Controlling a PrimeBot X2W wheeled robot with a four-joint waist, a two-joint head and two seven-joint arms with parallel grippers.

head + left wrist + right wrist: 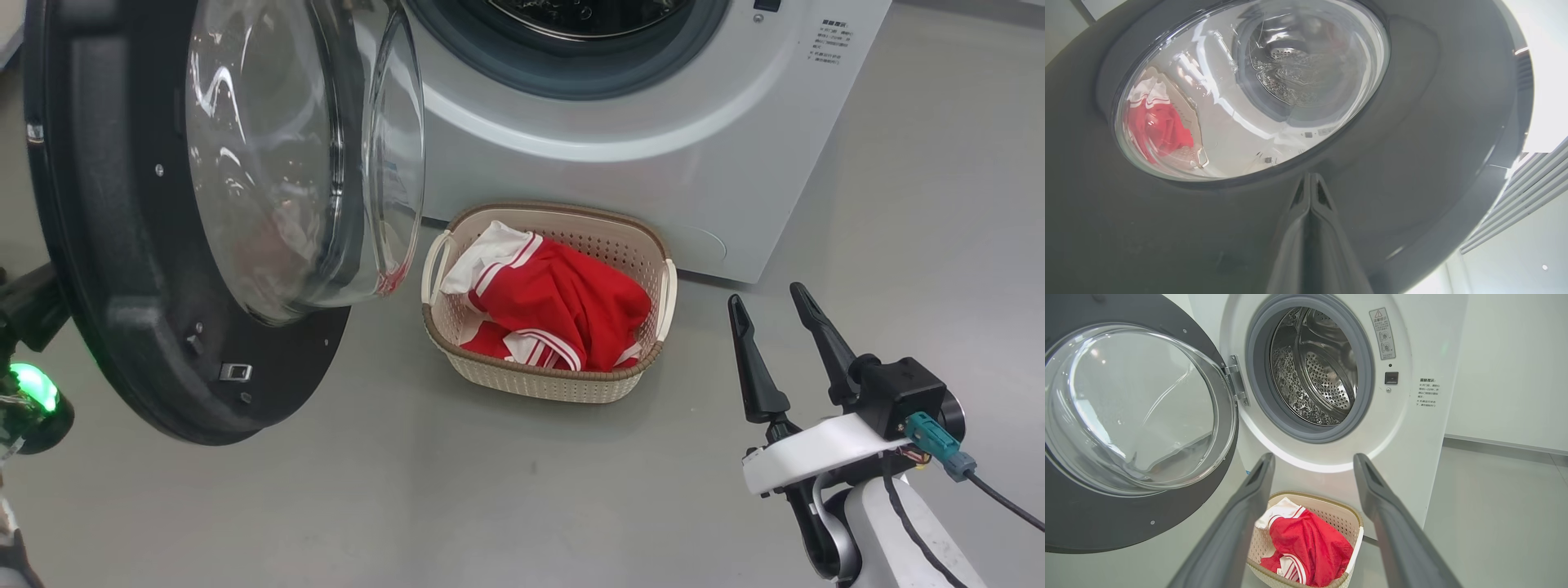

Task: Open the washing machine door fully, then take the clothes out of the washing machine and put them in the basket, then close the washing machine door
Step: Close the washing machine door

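**Left fingers closed at the door, right fingers spread and empty**

Your left gripper point(1310, 185) has both fingers pressed together with nothing between them. The tips sit at the black rim of the washing machine door point(106, 245), just under the glass; I can't tell if they touch.

Your right gripper point(768, 296) has its fingers wide apart and holds nothing. It hangs over the floor in front of the washing machine point(620, 171), toward the robot's right, pointing at the machine.

The door stands swung out from the machine's front on its hinge. The basket point(555, 380) sits on the floor just in front of the machine, below the mouth. The clothes point(563, 302), red with white stripe trim, lie inside the basket. The drum point(1314, 367) shows perforated steel through the machine's open mouth.
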